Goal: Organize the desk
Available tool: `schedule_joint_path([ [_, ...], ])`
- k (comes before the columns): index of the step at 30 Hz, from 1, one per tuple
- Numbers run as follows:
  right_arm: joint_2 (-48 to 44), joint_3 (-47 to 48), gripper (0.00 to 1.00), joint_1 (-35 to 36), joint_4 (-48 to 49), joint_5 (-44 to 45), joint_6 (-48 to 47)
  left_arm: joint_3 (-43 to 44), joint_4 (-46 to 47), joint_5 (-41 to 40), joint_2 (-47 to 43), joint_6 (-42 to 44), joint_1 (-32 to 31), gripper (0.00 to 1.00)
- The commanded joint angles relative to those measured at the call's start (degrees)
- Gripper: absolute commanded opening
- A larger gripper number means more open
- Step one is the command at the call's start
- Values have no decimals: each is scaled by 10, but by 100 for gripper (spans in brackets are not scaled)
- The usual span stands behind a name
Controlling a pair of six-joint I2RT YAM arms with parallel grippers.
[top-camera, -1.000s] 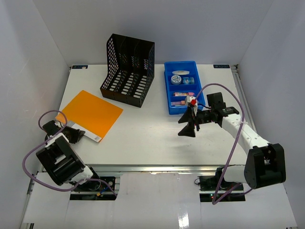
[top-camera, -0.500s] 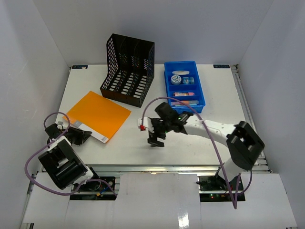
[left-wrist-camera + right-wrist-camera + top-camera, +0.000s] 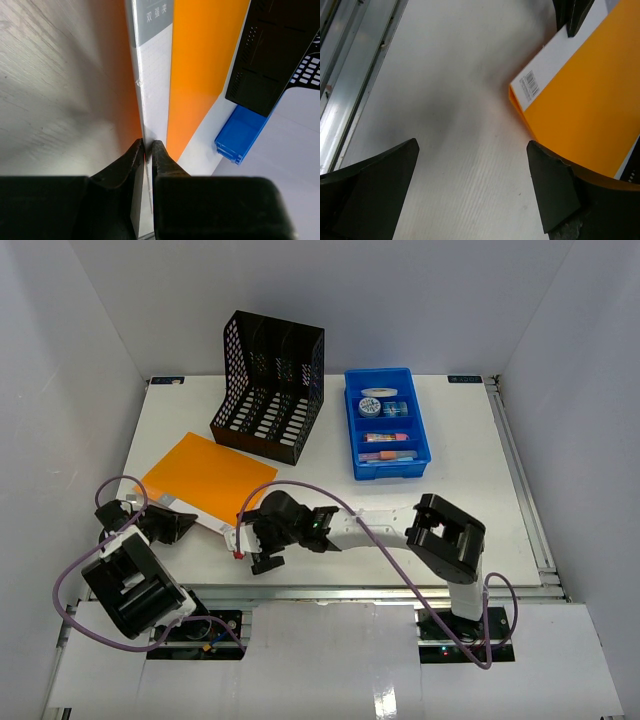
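An orange folder (image 3: 205,475) with a white barcode strip lies on the left part of the white desk (image 3: 330,495). My left gripper (image 3: 188,524) is shut on the folder's near-left edge; in the left wrist view the jaws (image 3: 147,150) pinch the white strip with orange (image 3: 200,60) on both sides. My right gripper (image 3: 248,543) is stretched far to the left, low over the desk, just off the folder's near corner. It is open and holds nothing. In the right wrist view its fingertips (image 3: 555,192) straddle bare desk (image 3: 460,150), with the folder (image 3: 590,105) to the upper right.
A black mesh file rack (image 3: 268,388) stands at the back, just beyond the folder. A blue compartment tray (image 3: 386,423) holding several small items sits to its right. The desk's metal rail (image 3: 330,590) runs along the near edge, close to the right gripper.
The right arm has swept left from the blue tray to the folder's near corner, its jaws opening wider. The left gripper kept its hold and the folder shifted slightly right.
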Motion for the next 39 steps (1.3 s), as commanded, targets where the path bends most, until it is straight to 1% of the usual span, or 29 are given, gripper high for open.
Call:
schedule_joint_path([
  [1, 20, -16, 92, 14, 139, 18, -116, 1, 10, 44, -8, -3, -2, 0],
  [6, 69, -28, 91, 16, 222, 32, -182, 2, 11, 50, -3, -4, -3, 0],
  [10, 104, -31, 93, 16, 273, 44, -205, 1, 11, 52, -5, -4, -4, 0],
  [14, 151, -5, 98, 17, 326, 90, -207, 2, 11, 53, -6, -4, -5, 0],
  [15, 158, -3, 95, 17, 336, 99, -206, 2, 11, 53, -6, -4, -5, 0],
  [17, 171, 4, 81, 18, 360, 127, -202, 0, 13, 53, -5, -4, -5, 0],
  [21, 180, -2, 67, 18, 388, 134, -197, 1, 14, 53, -4, -6, -6, 0],
  [24, 177, -18, 47, 19, 400, 132, -191, 2, 13, 52, -5, -8, -6, 0],
  [27, 171, -27, 32, 19, 409, 131, -172, -1, 12, 45, -8, -15, -6, 0],
  [28, 169, -28, 25, 20, 414, 132, -166, -1, 11, 44, -8, -16, -6, 0],
  [30, 165, -33, 18, 19, 422, 134, -149, 0, 7, 43, -8, -18, -6, 2],
  [31, 161, -33, 15, 19, 423, 134, -138, 1, 4, 42, -7, -19, -6, 6],
  [32, 157, -32, 13, 19, 424, 134, -127, 2, 2, 42, -6, -19, -6, 13],
  [33, 153, -31, 12, 19, 424, 134, -115, 3, 0, 41, -5, -19, -6, 24],
  [34, 149, -31, 10, 19, 423, 134, -97, 3, -1, 40, -6, -19, -5, 44],
  [35, 143, -31, 9, 19, 422, 134, -83, 2, -1, 40, -9, -19, -6, 58],
  [37, 133, -30, 8, 19, 416, 134, -60, 1, -1, 39, -12, -19, -6, 73],
  [39, 120, -31, 8, 19, 408, 134, -43, 0, -2, 36, -17, -19, -6, 80],
])
